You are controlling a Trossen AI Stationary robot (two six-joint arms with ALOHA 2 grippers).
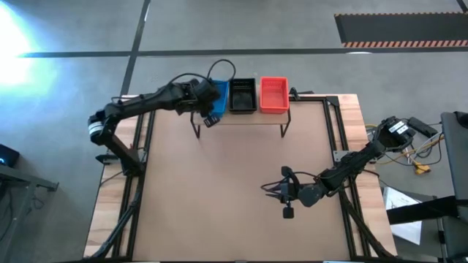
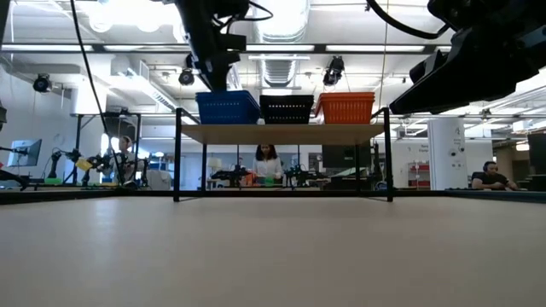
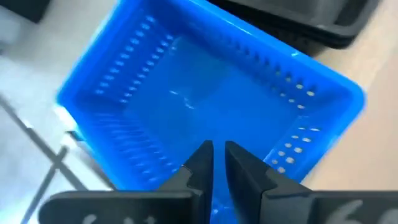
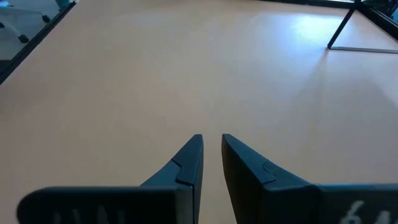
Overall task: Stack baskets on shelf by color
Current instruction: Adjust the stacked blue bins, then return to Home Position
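Observation:
Three baskets stand side by side on the shelf at the table's far edge: a blue basket, a black basket and an orange-red basket. My left gripper reaches over the blue basket from the left and hides most of it from above; its fingers are almost together at the basket's near wall. My right gripper waits low over the bare table to the right, fingers slightly apart, touching nothing. My left gripper comes down on the blue basket from above, its fingers standing at the rim of the near wall with only a thin blue strip between them. The fingers cover the place of contact itself. The basket sits level on the shelf's plank.
The shelf's thin black legs stand on the table's far part. A wide bare stretch of tabletop lies between the shelf and the near edge. People and benches show in the room beyond.

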